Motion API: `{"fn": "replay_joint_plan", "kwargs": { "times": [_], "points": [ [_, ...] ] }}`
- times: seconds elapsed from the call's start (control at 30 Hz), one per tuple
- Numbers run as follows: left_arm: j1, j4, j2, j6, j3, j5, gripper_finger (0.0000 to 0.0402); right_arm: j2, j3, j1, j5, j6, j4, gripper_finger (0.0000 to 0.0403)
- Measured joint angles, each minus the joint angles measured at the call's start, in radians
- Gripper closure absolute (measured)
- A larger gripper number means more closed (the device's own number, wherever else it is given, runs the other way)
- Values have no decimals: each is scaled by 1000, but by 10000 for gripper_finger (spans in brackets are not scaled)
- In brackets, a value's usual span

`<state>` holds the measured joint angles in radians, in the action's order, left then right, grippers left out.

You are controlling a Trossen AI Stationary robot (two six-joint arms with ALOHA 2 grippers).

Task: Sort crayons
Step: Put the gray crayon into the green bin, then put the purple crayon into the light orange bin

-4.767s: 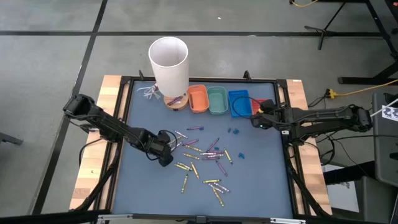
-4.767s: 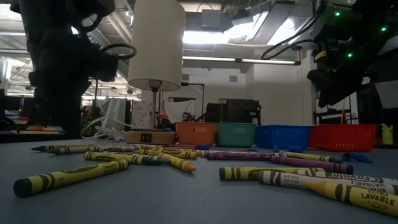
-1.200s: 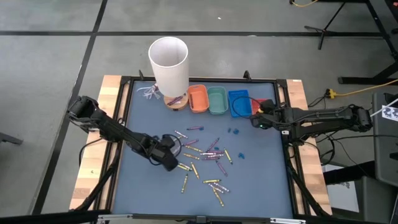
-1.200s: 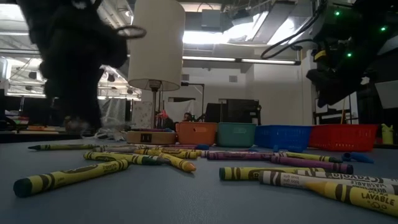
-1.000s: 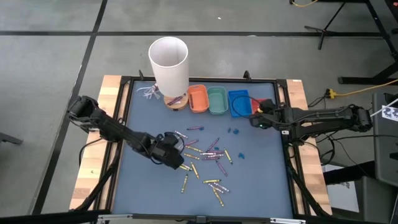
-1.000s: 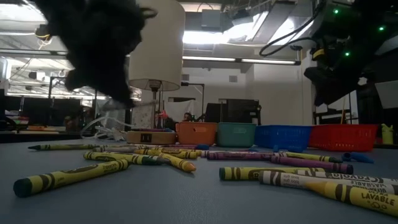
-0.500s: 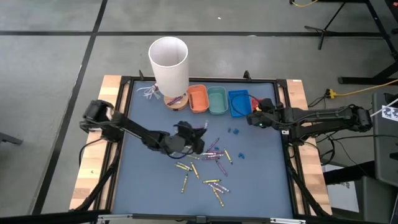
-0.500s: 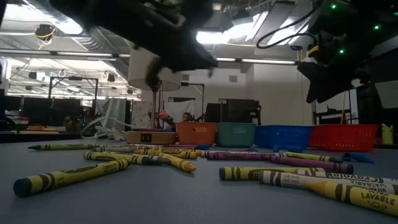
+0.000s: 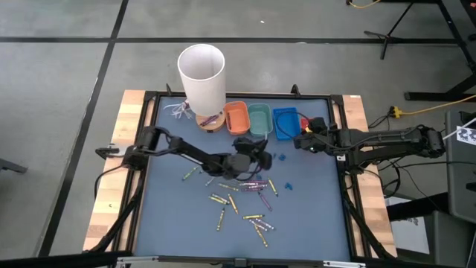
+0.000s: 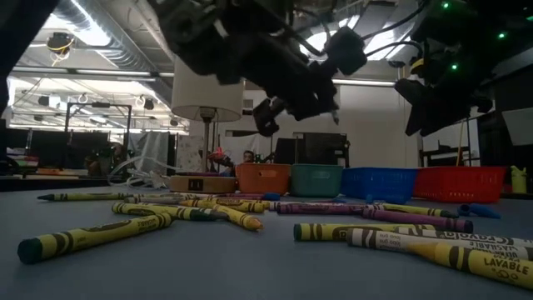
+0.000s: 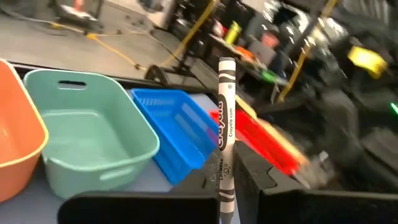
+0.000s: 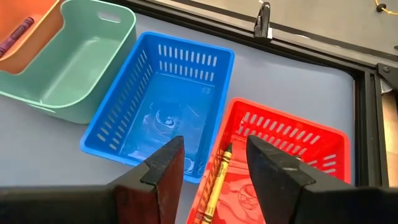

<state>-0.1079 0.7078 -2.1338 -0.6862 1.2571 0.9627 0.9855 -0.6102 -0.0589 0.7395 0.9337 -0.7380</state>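
Note:
My left gripper (image 9: 258, 154) hangs above the table just in front of the teal tray (image 9: 259, 119), shut on a pale crayon (image 11: 226, 118) with dark lettering. It also shows in the low view (image 10: 296, 92). Several yellow, purple and pale crayons (image 9: 245, 195) lie flat on the blue mat. My right gripper (image 9: 301, 141) is open and empty above the blue tray (image 12: 165, 106) and the red tray (image 12: 273, 146). A yellow crayon (image 12: 215, 182) lies in the red tray, and a purple one (image 12: 15, 34) in the orange tray (image 9: 236, 117). My left gripper pinches the pale crayon between its two fingers at one end (image 11: 226, 190). The rest of the crayon sticks out past the fingertips, toward the trays. The crayon is lifted clear of the table.
A tall white cylinder (image 9: 202, 74) on a wooden base stands at the far edge, left of the row of trays. Small blue bits (image 9: 279, 157) lie on the mat near the blue tray. A black frame (image 9: 342, 171) rims the mat.
My left gripper has risen from the crayon pile and swung toward the table's right and far edge, up to the trays, carrying the pale crayon. My right gripper has shifted slightly toward the left.

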Motion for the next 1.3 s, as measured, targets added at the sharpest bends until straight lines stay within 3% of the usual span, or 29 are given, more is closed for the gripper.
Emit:
{"fn": "replay_joint_plan", "kwargs": {
  "times": [0.33,0.53,0.8,1.3],
  "points": [
    [109,-36,-50,-218,25,-15,395,0,0,0,0,0,35,230],
    [150,-34,-51,-239,24,-115,395,0,0,0,0,0,34,230],
    [174,-42,-51,-284,24,-120,392,0,0,0,0,0,34,230],
    [189,-42,-50,-307,24,-114,309,0,0,0,0,0,34,230]
  ]
}}
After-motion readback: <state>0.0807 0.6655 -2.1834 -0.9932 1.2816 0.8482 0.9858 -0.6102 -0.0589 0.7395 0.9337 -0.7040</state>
